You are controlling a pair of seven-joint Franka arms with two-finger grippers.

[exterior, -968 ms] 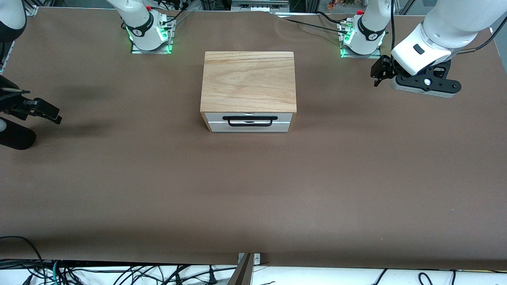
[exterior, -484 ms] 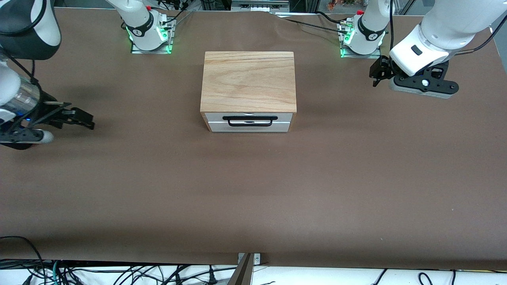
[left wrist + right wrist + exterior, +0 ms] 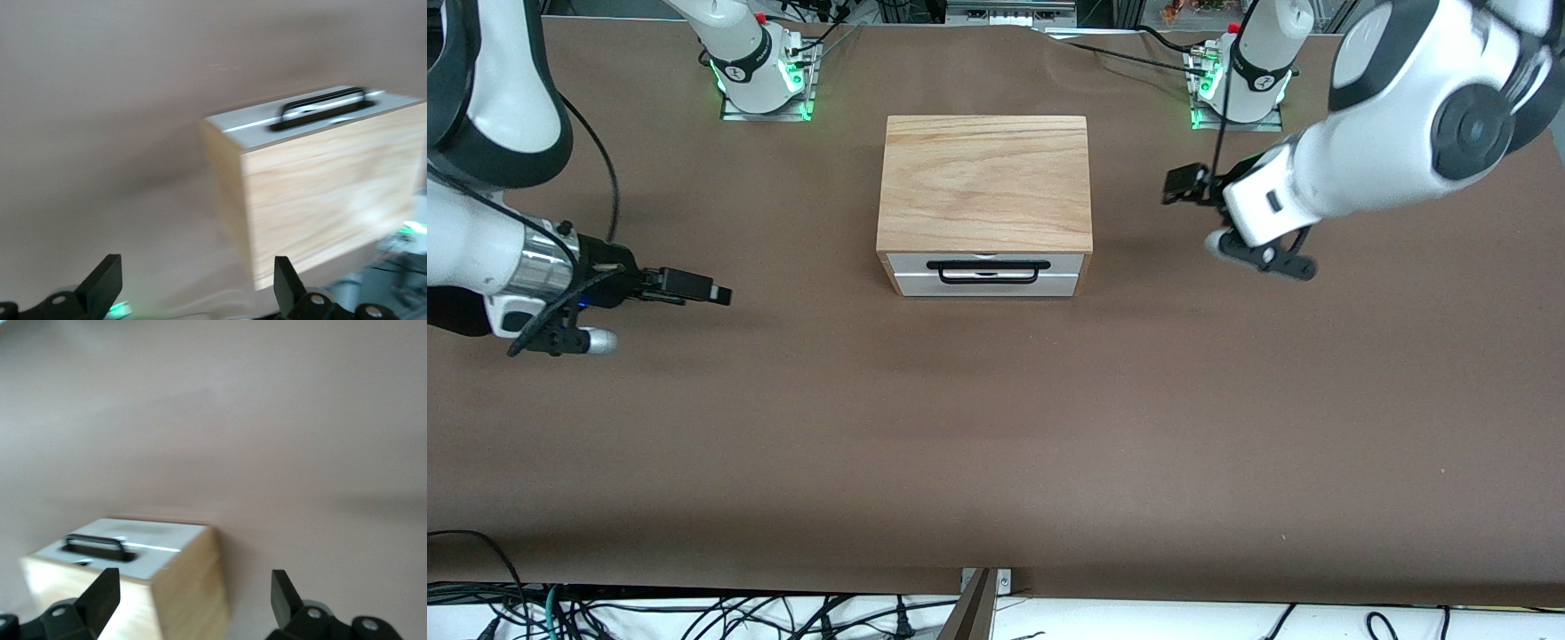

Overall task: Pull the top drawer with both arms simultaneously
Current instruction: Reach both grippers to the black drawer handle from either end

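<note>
The top drawer is shut in the light-wood cabinet at mid-table; its white front carries a black bar handle. My right gripper hangs open over the table toward the right arm's end, pointing at the cabinet, well apart from it. The left gripper hangs open over the table toward the left arm's end, closer to the cabinet but not touching it. In the left wrist view the open gripper faces the cabinet's corner, with the handle visible. The right wrist view frames the handle past the open gripper.
Brown cloth covers the table. The arm bases stand at the edge farthest from the front camera. A lower white drawer front sits under the top one. Cables lie below the table's near edge.
Both arms have swung in toward the cabinet. The right gripper came in from the table's end; the left gripper moved from near its base toward the cabinet's side. Both stay open.
</note>
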